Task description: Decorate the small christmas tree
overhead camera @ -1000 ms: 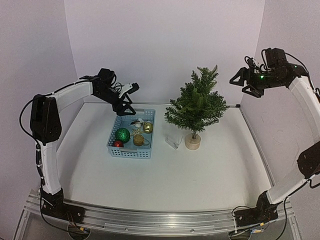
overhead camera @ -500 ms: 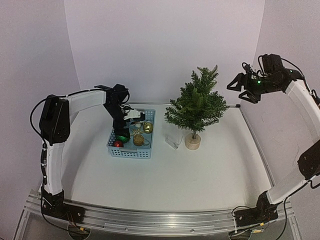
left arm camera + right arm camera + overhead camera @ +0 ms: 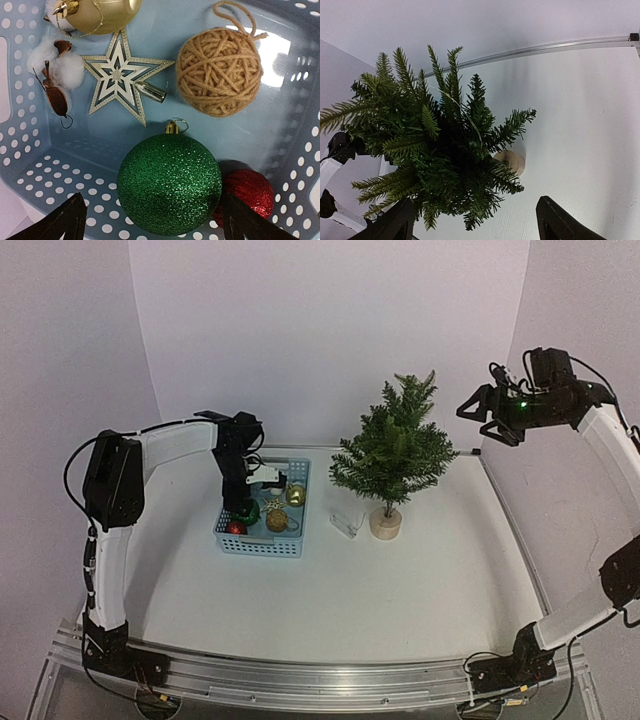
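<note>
In the overhead view a blue basket (image 3: 262,508) sits left of centre on the white table (image 3: 400,590). The left end effector (image 3: 243,502) is down inside it, its fingers spread wide on either side of a green glitter ball (image 3: 170,184), with no grip visible. The left wrist view shows a red ball (image 3: 247,190) touching the green one at lower right. A ball of twine (image 3: 220,71) lies at upper right and a pale star (image 3: 121,79) at centre left. A gold ornament (image 3: 95,12) is at the top edge and cotton bolls (image 3: 52,70) are at the left wall. The basket's perforated walls close in on all sides.

The small christmas tree (image 3: 392,452) stands right of centre near the back wall. Its long axis is roughly upright and its tip points up. Its round wooden base (image 3: 385,523) rests on the table. A small clear object (image 3: 345,524) lies just beside the base, between the tree and the basket.

The right end effector (image 3: 490,415) hangs in the air at upper right, apart from the tree's branches. Its fingers are spread and hold nothing.

The widest stretch of bare table is in the lower half of the frame.
</note>
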`<state>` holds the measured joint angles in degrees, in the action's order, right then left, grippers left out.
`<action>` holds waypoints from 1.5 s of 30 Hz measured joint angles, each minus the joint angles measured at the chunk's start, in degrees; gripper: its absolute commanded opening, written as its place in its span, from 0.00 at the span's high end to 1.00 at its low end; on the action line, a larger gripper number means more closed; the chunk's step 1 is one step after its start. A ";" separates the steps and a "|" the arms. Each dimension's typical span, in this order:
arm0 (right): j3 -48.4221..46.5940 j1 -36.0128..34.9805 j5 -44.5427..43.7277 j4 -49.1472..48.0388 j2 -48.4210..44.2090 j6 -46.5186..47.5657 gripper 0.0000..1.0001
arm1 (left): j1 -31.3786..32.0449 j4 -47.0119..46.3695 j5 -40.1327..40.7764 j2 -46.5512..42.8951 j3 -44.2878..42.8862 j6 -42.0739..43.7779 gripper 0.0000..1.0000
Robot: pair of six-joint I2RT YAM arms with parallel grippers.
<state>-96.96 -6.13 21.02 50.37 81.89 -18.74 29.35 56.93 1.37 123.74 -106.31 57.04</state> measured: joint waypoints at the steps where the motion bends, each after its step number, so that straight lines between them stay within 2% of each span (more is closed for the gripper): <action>1: 0.18 0.00 0.02 -0.07 0.00 0.00 0.16 | 0.17 0.36 0.28 0.07 -0.10 -0.25 0.08; 14: 0.89 0.00 0.55 -0.32 -0.03 0.04 0.16 | 0.71 3.61 0.63 3.15 -1.59 -3.91 0.13; 28: 1.60 0.00 1.11 -0.68 -0.04 0.46 0.16 | 0.71 4.53 0.30 3.30 -1.71 -5.91 0.48; 31: 1.60 0.00 1.24 -0.72 -0.04 0.46 0.16 | 0.71 4.83 -0.04 3.52 -2.68 -6.11 0.51; 40: 1.60 0.00 1.35 -1.05 -0.04 0.46 0.16 | 0.14 5.00 -7.15 3.84 -11.53 -9.15 0.53; 45: 1.60 0.00 1.50 -1.09 -0.04 0.46 0.16 | -1.85 4.05 -16.88 2.96 -16.35 -13.29 0.54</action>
<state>-95.35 -6.13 22.52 49.28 81.84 -18.28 27.51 60.98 -15.52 126.70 -122.66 43.75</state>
